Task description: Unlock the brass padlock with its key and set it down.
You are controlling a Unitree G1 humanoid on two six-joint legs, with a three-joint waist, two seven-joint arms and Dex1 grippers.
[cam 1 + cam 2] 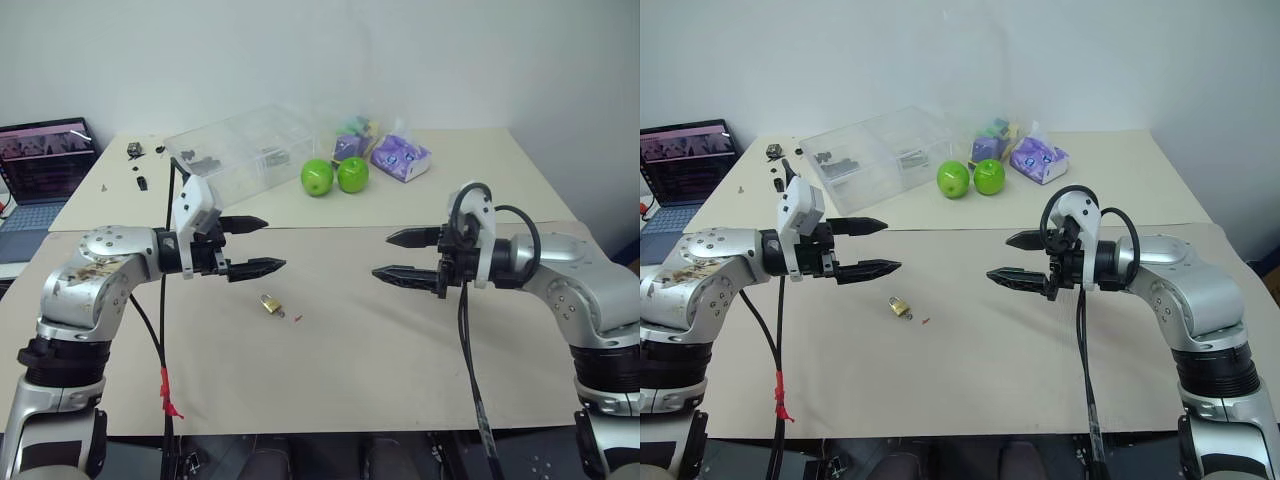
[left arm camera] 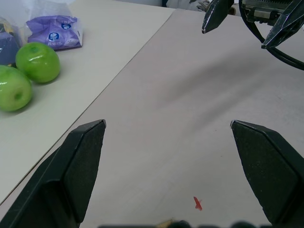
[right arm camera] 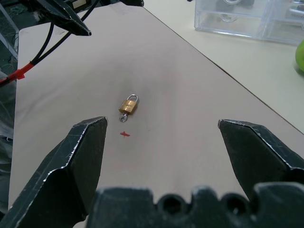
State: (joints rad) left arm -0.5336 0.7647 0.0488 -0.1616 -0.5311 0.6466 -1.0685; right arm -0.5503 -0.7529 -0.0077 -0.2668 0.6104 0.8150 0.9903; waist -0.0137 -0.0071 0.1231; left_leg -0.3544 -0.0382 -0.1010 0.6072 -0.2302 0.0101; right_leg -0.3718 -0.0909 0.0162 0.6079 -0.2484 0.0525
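Padlock first: the brass padlock (image 1: 270,303) lies flat on the beige table (image 1: 400,370), nearer our left gripper (image 1: 252,245) than our right gripper (image 1: 408,256), with a tiny red speck (image 1: 297,317) just beside it. From the left eye view we see both grippers hovering above the table with fingers spread wide, holding nothing, their tips pointing toward each other and well apart, while two green apples (image 1: 335,176) and a clear plastic box (image 1: 240,150) sit far back. We judge the lock small, hard, smooth and dense for its size (likely to skid or spin if nudged), so the flat sides of the brass body look like the best place to pinch, leaving the shackle and keyway free. The left wrist view shows the red speck on bare table between our own open fingers, the apples to one side and the right gripper's tips beyond; only a sliver of brass shows at the frame's edge. The right wrist view gives what the others lack: the padlock seen plainly, its silvery shackle closed, and what we take to be the key (image 3: 124,117), a small grey piece touching the body's end opposite the shackle, whether seated in the keyway or merely lying against it we cannot tell.
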